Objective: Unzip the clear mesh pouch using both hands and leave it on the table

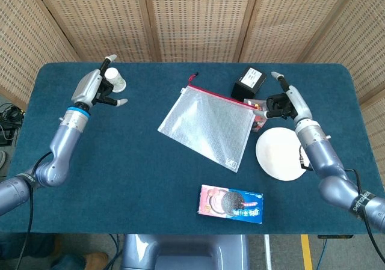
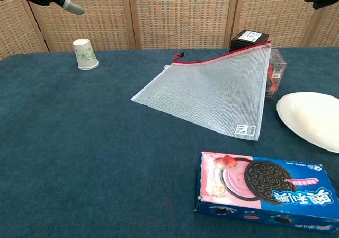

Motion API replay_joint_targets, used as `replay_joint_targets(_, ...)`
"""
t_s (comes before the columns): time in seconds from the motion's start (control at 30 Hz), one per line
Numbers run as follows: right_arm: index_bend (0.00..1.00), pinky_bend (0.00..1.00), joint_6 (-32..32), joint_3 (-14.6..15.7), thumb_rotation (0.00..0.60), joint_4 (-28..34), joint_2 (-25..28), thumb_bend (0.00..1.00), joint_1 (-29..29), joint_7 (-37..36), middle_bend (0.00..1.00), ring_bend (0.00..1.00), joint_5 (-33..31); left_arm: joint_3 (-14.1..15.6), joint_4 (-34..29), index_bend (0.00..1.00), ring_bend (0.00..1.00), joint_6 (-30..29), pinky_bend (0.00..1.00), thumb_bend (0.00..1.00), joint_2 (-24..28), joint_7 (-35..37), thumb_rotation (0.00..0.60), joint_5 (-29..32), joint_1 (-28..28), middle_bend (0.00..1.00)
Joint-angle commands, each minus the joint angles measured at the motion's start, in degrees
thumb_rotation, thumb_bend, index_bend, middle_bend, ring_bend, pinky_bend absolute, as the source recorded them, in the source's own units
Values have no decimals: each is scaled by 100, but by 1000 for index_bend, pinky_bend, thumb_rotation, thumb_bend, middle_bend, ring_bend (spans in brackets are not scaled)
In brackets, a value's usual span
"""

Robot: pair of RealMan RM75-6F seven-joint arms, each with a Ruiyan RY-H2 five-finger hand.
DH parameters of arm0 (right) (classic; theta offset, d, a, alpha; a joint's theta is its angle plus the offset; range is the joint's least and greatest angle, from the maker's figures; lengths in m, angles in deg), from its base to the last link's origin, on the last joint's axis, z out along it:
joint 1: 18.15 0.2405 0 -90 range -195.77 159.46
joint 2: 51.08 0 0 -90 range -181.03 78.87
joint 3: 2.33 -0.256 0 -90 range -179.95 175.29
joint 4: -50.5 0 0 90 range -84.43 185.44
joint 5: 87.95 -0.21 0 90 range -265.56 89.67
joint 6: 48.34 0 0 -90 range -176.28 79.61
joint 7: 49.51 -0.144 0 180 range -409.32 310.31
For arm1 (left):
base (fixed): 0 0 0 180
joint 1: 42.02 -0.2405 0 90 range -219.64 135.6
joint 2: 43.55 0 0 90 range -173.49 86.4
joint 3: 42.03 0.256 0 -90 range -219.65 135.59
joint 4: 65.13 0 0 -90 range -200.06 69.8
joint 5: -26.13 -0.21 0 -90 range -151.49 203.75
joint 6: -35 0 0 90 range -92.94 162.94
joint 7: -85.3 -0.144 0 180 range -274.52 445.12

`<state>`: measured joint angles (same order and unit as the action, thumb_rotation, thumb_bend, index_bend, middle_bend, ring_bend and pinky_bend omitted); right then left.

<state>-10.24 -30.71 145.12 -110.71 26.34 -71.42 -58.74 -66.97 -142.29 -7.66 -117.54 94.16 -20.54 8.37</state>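
Both hands hold nothing, fingers spread: left hand [image 1: 99, 88] far left, right hand [image 1: 284, 101] far right; the clear mesh pouch with red zipper [image 1: 207, 124] lies mid-table, apparently unzipped; little seems left.

pouch [image 1: 206, 127] mid-table | plate [image 1: 280, 154] right | cookie box [image 1: 231, 204] in front

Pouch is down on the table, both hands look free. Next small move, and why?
Probably pull both arms back and stop. The mesh pouch lies on the table, partly propped on a small clear box. The left hand and right hand hover open, off it. Whether the zip is fully open cannot be told.
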Motion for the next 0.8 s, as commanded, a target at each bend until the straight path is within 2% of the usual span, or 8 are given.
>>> replay_joint_targets(0.03,0,855,651,290,600,278,154,0,-470,280,736,728,843,199,-539,0,790,-509,904,0,446,-78,600,-472,-453,764)
replay_joint_targets(0.17,4,457,1372,799,600,171,145,0,-1015,571,415,415,2427,551,-1024,0,252,-927,389,0,915,-326,600,-899,-919,153)
replay_joint_targets(0.23,13,205,1844,1124,600,-93,105,0,-1277,769,222,201,3330,717,-1241,0,71,-1279,199,0,1088,-488,600,-1082,-1183,21)
replay_joint_targets(0.3,18,72,2279,1343,600,-359,34,0,-1453,938,113,82,3948,851,-1382,0,2,-1576,48,0,1187,-618,600,-1217,-1397,0)
replay_joint_targets(0.37,19,7,2708,1548,600,-656,-47,0,-1618,1088,39,13,4492,994,-1511,0,0,-1885,1,0,1264,-775,600,-1348,-1615,0)
replay_joint_targets(0.5,19,0,3569,1961,600,-1168,-170,0,-2032,1298,0,0,5368,1436,-1889,0,0,-2679,0,0,1440,-1323,600,-1579,-2234,0)
replay_joint_targets(0.7,15,0,4731,2428,600,-1255,-201,0,-2812,1820,0,0,5993,2236,-2389,0,0,-4223,0,0,1620,-1437,600,-2453,-3515,0)
replay_joint_targets(0.8,15,0,4964,2515,600,-1244,-219,0,-3001,1965,0,0,6091,2469,-2341,0,0,-4540,0,0,1602,-1441,600,-2752,-3839,0)
